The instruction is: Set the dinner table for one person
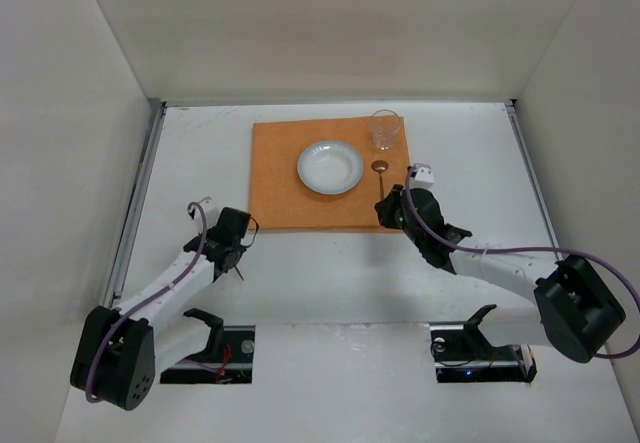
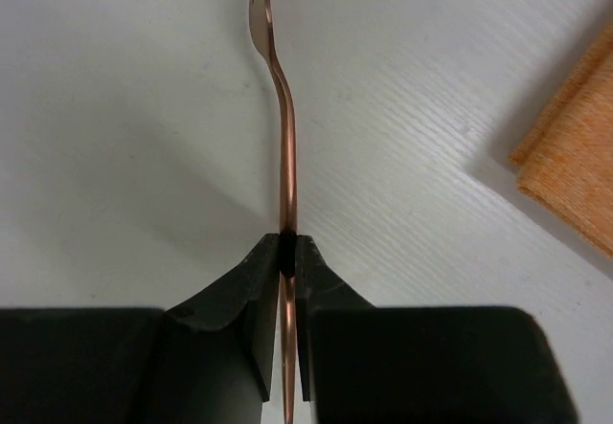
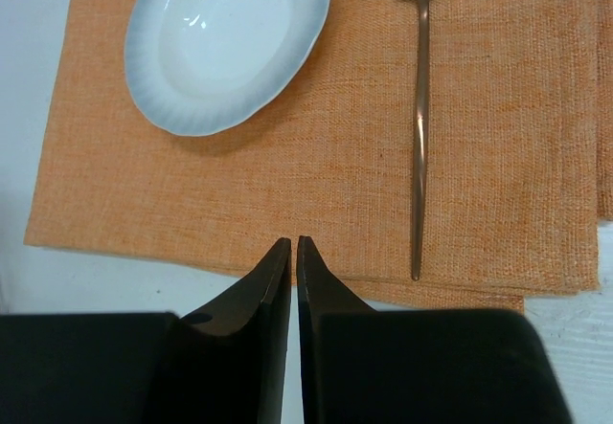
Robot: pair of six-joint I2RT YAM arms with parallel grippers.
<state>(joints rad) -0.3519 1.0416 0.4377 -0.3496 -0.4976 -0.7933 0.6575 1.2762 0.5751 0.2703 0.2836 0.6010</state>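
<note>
The dinner table (image 1: 330,263) spreads white under both arms, its bare top directly below the left pair of fingers. Over its left half, just off the near-left corner of the orange mat (image 1: 285,183), the left gripper (image 2: 289,247) has its 2 fingers (image 2: 244,285) pressed tight on the handle of a copper fork (image 2: 285,127), which stands on edge and points away from the camera. The tines are cut off at the top of the left wrist view, and in the top view the fork is only a thin sliver below the gripper. The mat lies toward the middle of the far edge with a white plate (image 1: 330,167) at its centre and a clear glass (image 1: 386,129) at its far-right corner, seen from above only. A spoon (image 3: 421,137) lies on the mat right of the plate; the right arm hides only the end of its handle from above. The right gripper (image 3: 293,244) hangs over the mat's near edge, fingers almost together with a thin slit, holding nothing.
</note>
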